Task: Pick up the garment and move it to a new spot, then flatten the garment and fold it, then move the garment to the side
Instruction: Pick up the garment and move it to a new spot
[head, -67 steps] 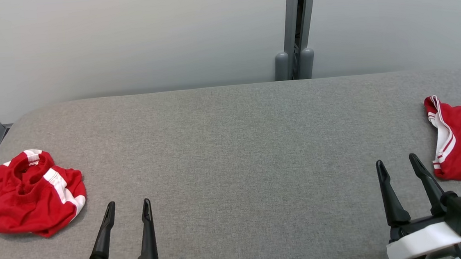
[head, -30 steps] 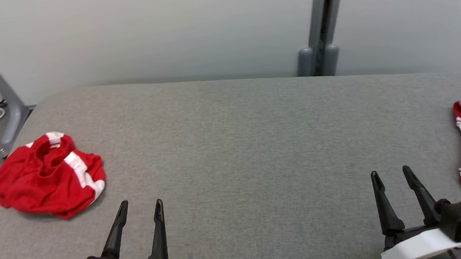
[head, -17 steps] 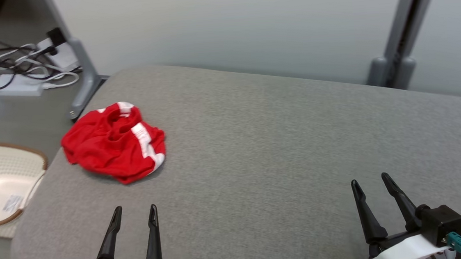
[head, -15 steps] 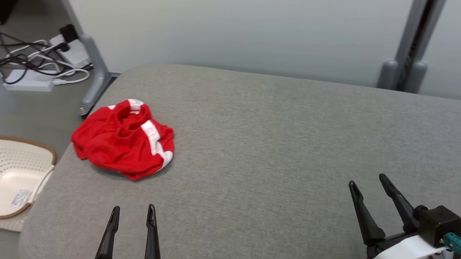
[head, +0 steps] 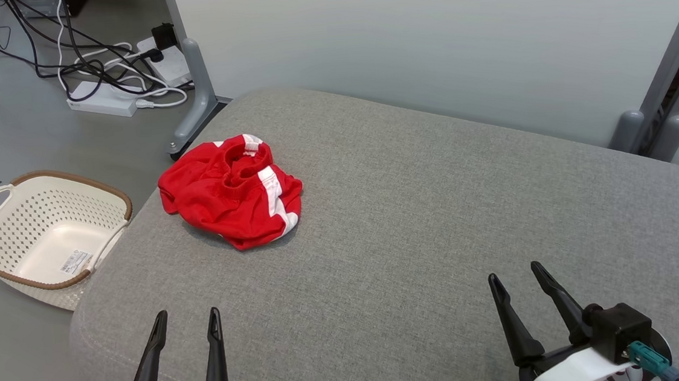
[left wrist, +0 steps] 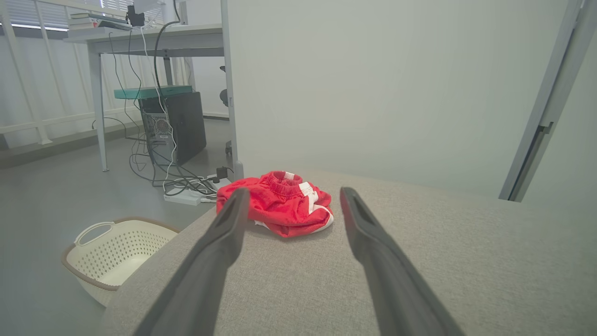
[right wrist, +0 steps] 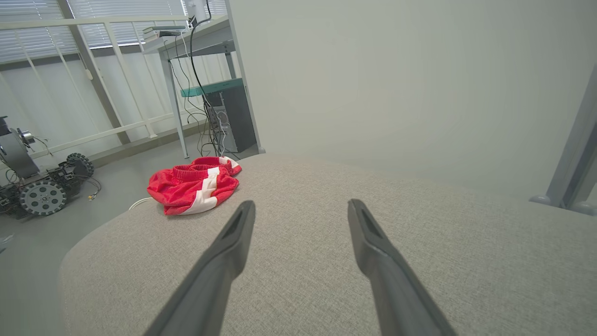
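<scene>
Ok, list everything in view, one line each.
garment: one, red with white stripes, crumpled at the table's far left corner
table: one, grey fabric
basket: one, cream with brown rim, on the floor left of the table
cables: several, black and white, on the floor beyond the basket
post: one, grey, far right
computer: one, black, beneath a desk
left end effector: one, dark, open, empty
right end effector: one, dark, open, empty
</scene>
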You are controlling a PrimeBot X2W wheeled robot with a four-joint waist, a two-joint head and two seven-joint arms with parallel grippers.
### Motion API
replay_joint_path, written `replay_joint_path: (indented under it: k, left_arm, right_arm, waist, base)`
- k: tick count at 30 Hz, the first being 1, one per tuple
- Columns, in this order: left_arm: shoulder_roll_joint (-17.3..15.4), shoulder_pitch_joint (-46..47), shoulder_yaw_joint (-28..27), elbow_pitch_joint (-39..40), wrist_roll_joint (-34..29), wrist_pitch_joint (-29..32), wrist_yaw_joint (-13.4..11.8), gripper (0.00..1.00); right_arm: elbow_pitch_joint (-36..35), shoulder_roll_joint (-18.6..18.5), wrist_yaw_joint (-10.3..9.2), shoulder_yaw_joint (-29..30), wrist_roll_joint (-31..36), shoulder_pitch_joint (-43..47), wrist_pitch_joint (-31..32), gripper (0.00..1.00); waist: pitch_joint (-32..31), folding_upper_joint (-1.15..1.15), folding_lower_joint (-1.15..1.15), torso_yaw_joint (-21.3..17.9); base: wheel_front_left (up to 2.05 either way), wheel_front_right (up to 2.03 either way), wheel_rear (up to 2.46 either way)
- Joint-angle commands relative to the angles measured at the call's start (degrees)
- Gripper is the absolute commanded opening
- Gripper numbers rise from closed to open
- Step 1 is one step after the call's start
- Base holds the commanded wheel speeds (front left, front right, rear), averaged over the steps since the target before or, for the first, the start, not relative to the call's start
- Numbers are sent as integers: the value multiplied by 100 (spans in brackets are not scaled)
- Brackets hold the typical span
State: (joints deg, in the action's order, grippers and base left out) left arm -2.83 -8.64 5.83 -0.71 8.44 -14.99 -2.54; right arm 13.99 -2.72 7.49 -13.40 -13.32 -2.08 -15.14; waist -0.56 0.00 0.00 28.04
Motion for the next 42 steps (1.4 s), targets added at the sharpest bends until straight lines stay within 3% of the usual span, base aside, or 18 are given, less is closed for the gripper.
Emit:
replay_joint_path:
  k: [1,10,15,18,21,27,34,42]
  left_arm:
    - [-16,-24,4,28,-58,-19,-39,100]
    - [-18,-98,-88,119,45,-18,-113,100]
    - [-17,50,-160,-490,321,-19,-54,100]
    - [-20,247,-222,-719,369,-19,68,100]
    - [-40,552,-285,-789,392,-19,390,100]
    - [-302,1444,-502,-1138,643,12,755,100]
    - [-730,2995,-623,-1997,915,961,838,100]
    - [-998,4327,-804,-3424,1343,1435,904,100]
  right_arm:
    - [37,-38,1,-10,-38,-83,-5,100]
    - [101,-37,1,-58,-260,-195,-5,100]
    - [36,-37,1,-3,-111,-89,-5,100]
    - [-71,-74,1,96,-15,5,-5,100]
    - [-223,-143,1,164,90,13,-5,100]
    - [-501,-424,1,59,270,-193,4,100]
    - [-1058,-769,1,-65,484,-506,282,100]
    - [-1693,-986,1,-223,558,-740,608,100]
  waist:
    - [0,0,0,5]
    - [-53,0,0,-16]
    - [-14,0,0,-60]
    - [79,0,0,-83]
    - [279,0,0,-115]
    - [881,0,0,-354]
    - [1692,0,0,-632]
    - [2284,0,0,-952]
  base:
    - [0,0,0]
    - [0,0,0]
    - [0,0,0]
    - [0,0,0]
    - [0,0,0]
    - [0,0,0]
    - [0,0,0]
    - [0,0,0]
